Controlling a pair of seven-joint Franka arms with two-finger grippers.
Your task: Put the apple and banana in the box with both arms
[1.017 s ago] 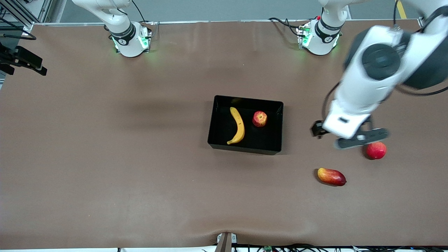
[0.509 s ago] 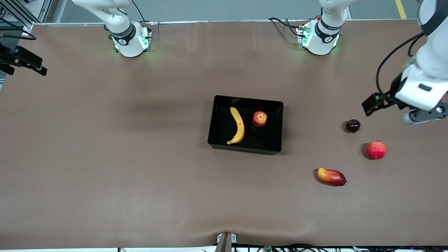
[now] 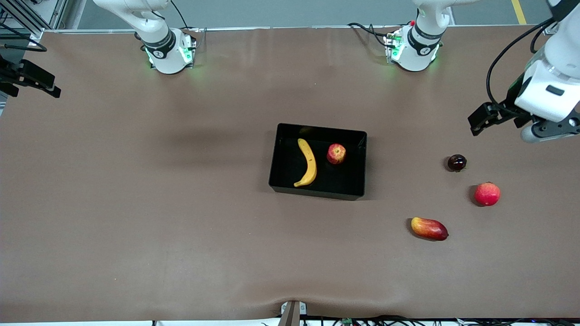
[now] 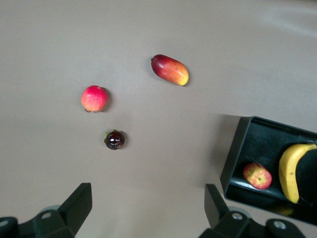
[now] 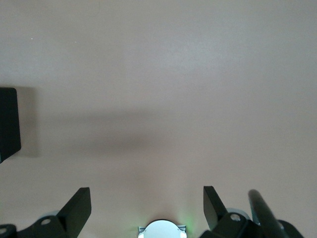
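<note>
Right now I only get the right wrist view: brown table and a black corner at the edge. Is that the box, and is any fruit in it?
Observer: Yes, that is the box. The front view shows the banana and the apple lying in it, side by side, not touching.
Operator: Is anything else on the table?
Observer: Three fruits lie toward the left arm's end: a small dark fruit, a pinkish-red round fruit, and a red-yellow oblong fruit nearest the front camera.
Operator: What is the other arm doing?
Observer: The left gripper hangs open and empty above the table near the small dark fruit. Your right gripper is open too.
</note>
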